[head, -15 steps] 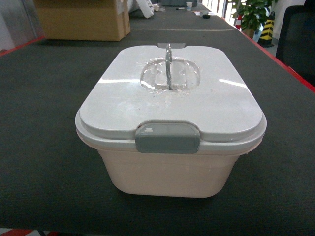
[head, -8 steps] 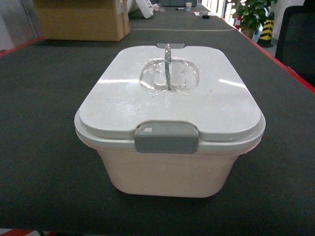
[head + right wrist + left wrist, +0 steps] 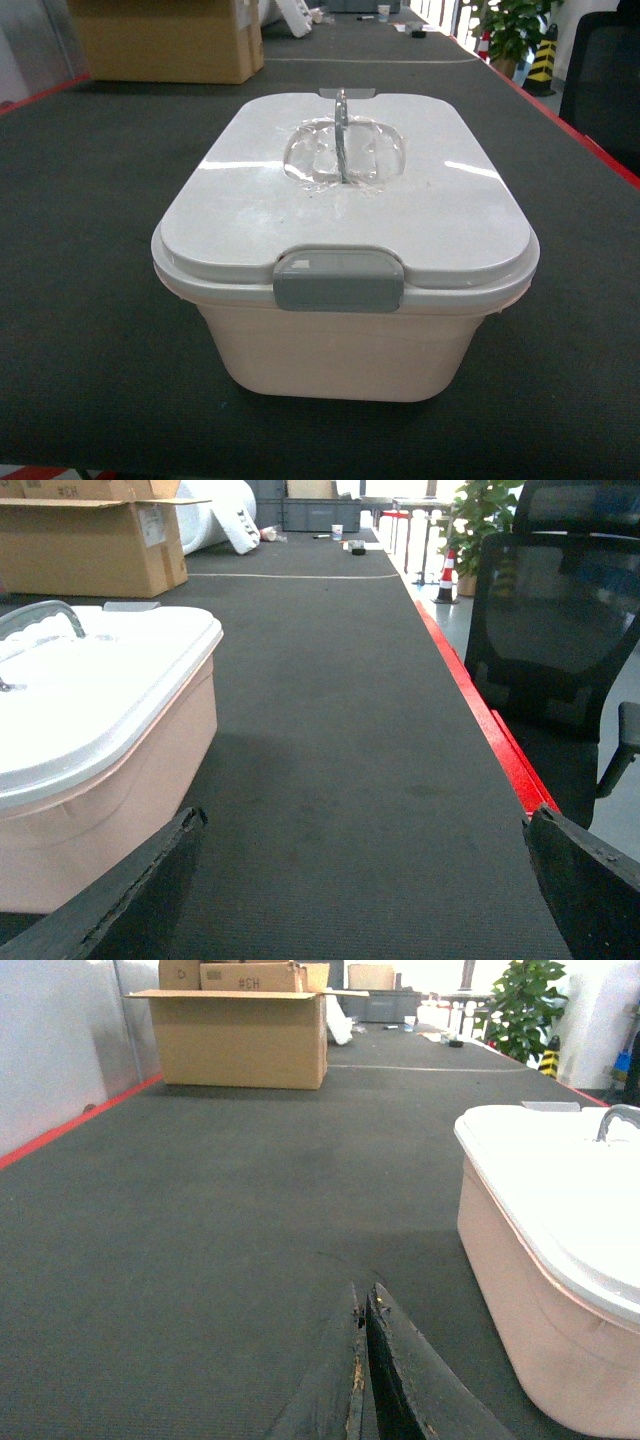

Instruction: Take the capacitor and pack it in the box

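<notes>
Pink plastic is what you have in front of you: the box (image 3: 345, 355) sits in the middle of the dark table (image 3: 90, 300), its white lid (image 3: 345, 200) down and the grey latch (image 3: 338, 280) folded over the front rim. You will not find the orange capacitor in any view, so you cannot tell whether it is already inside or somewhere off camera. With the lid closed and latched, either the packing is done or you have yet to open the box and fetch the part; these pictures do not settle which.

Your head view shows the clear handle (image 3: 342, 145) on the lid but neither arm. The left wrist view gives you the left gripper (image 3: 362, 1380), fingers pressed together with nothing between them, low over the table just left of the box. The right wrist view shows the right gripper (image 3: 350, 880) with fingers spread wide and empty, beside the box's right wall, plus a black chair (image 3: 560, 650) past the table's red edge. A cardboard box (image 3: 240, 1035) stands far back
</notes>
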### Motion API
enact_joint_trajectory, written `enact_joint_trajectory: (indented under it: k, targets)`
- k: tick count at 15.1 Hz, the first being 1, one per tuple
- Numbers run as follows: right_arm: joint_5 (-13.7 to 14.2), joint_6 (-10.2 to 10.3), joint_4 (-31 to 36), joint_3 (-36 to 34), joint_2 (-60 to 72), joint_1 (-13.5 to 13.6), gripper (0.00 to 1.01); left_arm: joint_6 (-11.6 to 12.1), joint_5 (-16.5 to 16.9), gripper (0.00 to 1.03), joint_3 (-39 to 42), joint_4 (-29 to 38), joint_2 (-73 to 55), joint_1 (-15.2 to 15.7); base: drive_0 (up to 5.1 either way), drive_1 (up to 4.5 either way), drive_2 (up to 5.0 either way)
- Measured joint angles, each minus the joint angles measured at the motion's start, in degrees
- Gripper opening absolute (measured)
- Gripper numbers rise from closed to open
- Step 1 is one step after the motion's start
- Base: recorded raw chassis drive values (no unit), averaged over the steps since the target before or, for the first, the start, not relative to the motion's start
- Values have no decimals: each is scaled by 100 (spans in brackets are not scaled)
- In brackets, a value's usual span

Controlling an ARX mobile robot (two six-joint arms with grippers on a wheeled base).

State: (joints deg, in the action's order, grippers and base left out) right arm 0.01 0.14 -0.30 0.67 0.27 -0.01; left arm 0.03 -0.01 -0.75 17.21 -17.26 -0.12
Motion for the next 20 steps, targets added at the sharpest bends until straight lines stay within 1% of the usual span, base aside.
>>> enact_joint_trajectory:
  k: [7, 8, 9, 10, 11, 14, 15, 16, 17, 19, 20]
  targets:
    - [0, 0, 0, 0, 0, 0, 98, 0, 0, 2, 0, -688, 702, 0, 0, 0, 0]
    - [0, 0, 0, 0, 0, 0, 98, 0, -2, 2, -2, -903, 846, 0, 0, 0, 0]
    - [0, 2, 0, 0, 0, 0, 98, 0, 13, 2, -2, -1609, 1296, 0, 0, 0, 0]
    - [0, 0, 0, 0, 0, 0, 98, 0, -4, 2, -2, -1790, 1628, 0, 0, 0, 0]
    - [2, 0, -4, 0, 0, 0, 98, 0, -4, 2, -24, -1626, 1663, 0, 0, 0, 0]
    - [2, 2, 0, 0, 0, 0, 98, 0, -9, 2, -4, -1788, 1663, 0, 0, 0, 0]
    - [0, 0, 0, 0, 0, 0, 98, 0, 0, 2, -4, -1751, 1666, 0, 0, 0, 0]
    - [0, 0, 2, 0, 0, 0, 98, -2, 2, 9, -2, -1751, 1666, 0, 0, 0, 0]
    - [-2, 0, -4, 0, 0, 0, 98, 0, 0, 20, -2, -1742, 1666, 0, 0, 0, 0]
    - [0, 0, 0, 0, 0, 0, 98, 0, 0, 47, -2, -1744, 1666, 0, 0, 0, 0]
    - [0, 0, 0, 0, 0, 0, 98, 0, 0, 57, -2, -1744, 1666, 0, 0, 0, 0]
